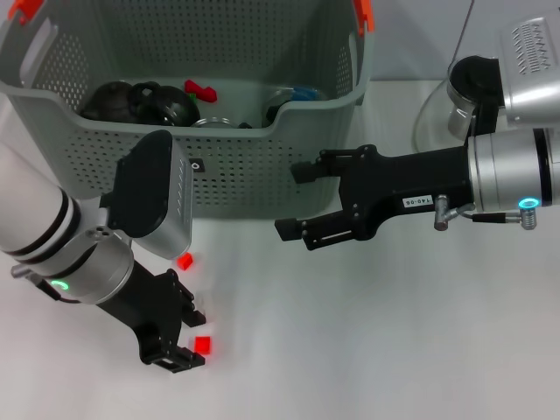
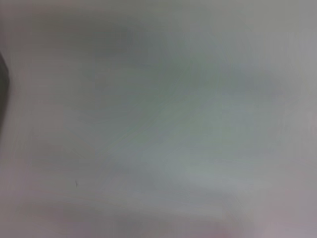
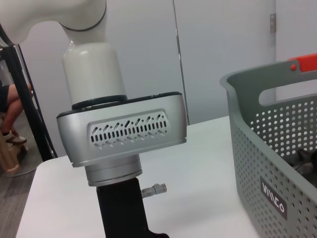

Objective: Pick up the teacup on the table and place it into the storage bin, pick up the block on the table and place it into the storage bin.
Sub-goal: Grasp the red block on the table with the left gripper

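Down at the near left of the white table [image 1: 367, 350], my left gripper [image 1: 179, 337] sits low over the surface, its black fingers spread, with a small red block [image 1: 202, 345] lying just beside the fingertips, touching or nearly so; I cannot tell whether it is actually between them. A second red block [image 1: 185, 260] lies near the arm's wrist, in front of the storage bin [image 1: 254, 166]. My right gripper [image 1: 297, 201] reaches in from the right with its fingers apart and nothing between them, hovering just beside the bin's front wall. On its black body I read a white tag, something like "140-08". The bin's small black label reads "VITICO" as best I can make out in the right wrist view [image 3: 273, 197]. Inside the bin I see dark rounded items, a red piece and something blue; I cannot pick out a teacup among them. A glass carafe [image 1: 442, 109] stands right of the bin, partly behind my right arm. Only the right wrist view shows a seated person's leg [image 3: 12, 106] beyond the table; the left wrist view gives me just blurred table surface.
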Controlling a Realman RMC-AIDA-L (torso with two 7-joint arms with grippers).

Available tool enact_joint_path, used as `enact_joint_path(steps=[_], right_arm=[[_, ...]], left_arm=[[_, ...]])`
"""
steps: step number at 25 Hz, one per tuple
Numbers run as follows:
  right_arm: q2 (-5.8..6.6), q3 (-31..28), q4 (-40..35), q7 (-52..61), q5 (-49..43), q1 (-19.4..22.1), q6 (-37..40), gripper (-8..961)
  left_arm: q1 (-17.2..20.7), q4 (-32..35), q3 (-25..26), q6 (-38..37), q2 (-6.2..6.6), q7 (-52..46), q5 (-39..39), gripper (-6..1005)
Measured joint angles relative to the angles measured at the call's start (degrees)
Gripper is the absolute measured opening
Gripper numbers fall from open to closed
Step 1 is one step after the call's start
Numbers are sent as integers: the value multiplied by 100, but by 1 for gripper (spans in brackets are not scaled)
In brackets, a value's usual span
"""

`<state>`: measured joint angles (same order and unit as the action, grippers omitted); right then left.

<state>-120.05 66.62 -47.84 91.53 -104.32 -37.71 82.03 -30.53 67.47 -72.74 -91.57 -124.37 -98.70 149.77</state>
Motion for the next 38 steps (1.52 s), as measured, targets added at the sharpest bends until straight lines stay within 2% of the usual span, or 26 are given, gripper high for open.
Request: enact_joint_path(steps=[15, 38], right_arm=[[-1, 0, 3, -4, 0, -8, -30, 930], [-2, -57, 3, -12, 0, -8, -74, 931]], left_arm=[[-40, -24, -358, 112, 0, -213, 32, 502], [-122, -93, -501, 278, 0, -446, 127, 434]])
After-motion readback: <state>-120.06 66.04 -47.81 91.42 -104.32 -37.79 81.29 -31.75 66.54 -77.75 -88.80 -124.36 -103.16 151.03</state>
